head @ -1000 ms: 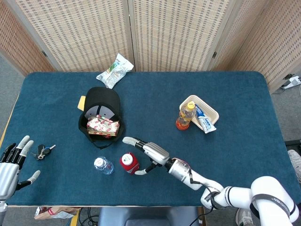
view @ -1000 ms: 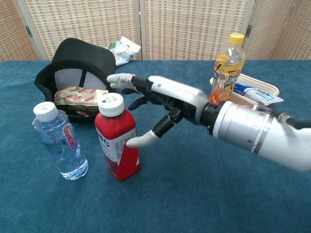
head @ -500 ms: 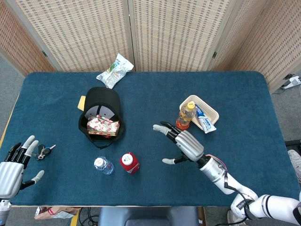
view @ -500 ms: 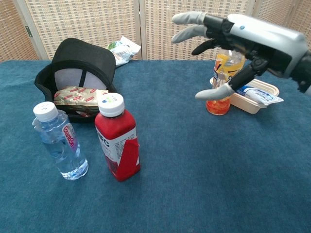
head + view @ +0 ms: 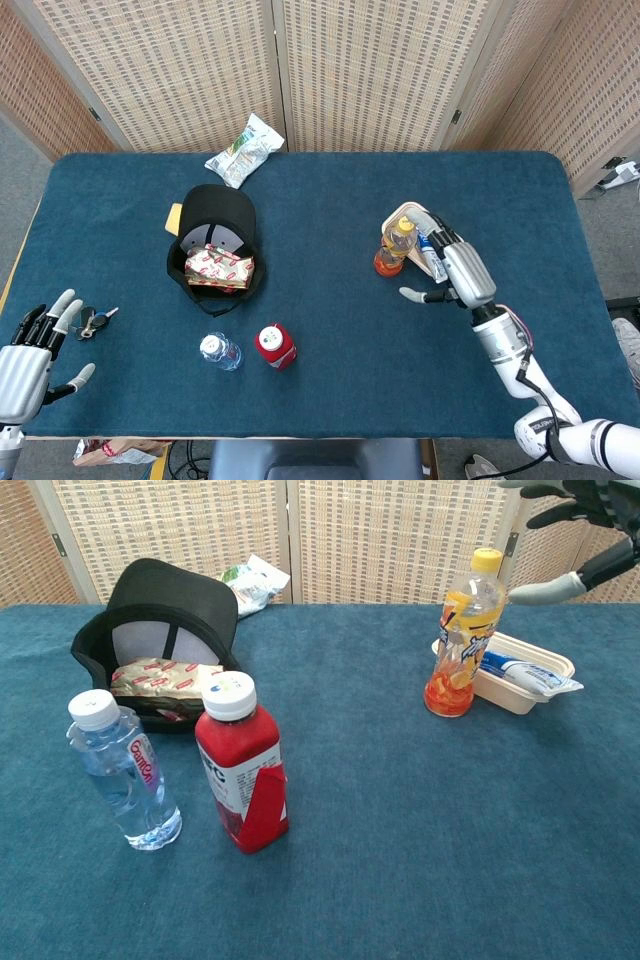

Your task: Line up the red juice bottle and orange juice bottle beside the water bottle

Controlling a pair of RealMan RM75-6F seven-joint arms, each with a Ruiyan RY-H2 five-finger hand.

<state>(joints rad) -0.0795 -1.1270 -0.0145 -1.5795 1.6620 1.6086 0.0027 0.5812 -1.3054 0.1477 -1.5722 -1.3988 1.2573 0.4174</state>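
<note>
Standing upright at lower centre-left of the head view: the red juice bottle [image 5: 276, 347], white cap on, just right of the water bottle [image 5: 219, 351], the two close but apart. Showing the same pair at lower left of the chest view, water bottle [image 5: 120, 773] left, red juice bottle [image 5: 241, 765] right.

Standing upright at right of centre: the orange juice bottle [image 5: 394, 247], yellow cap on, touching or nearly touching the left rim of a beige tray [image 5: 450, 234] holding a blue-and-white tube [image 5: 432, 255]. Well apart from the other two bottles.

Hovering just right of the orange juice bottle: the right hand [image 5: 452, 268], fingers spread, thumb pointing left below the bottle, grasping nothing. Appearing only partly at the upper right corner of the chest view, right hand [image 5: 572, 520] above and right of the orange juice bottle [image 5: 462, 635].

Hovering released at the lower left edge of the head view: the left hand [image 5: 28, 352], fingers apart, holding nothing, near a bunch of keys [image 5: 92, 321].

Lying at upper left of centre: a black cap [image 5: 213, 245], upturned, with a red-and-white packet [image 5: 219, 269] inside. Lying near the far table edge: a green-and-white snack bag [image 5: 243, 150].
</note>
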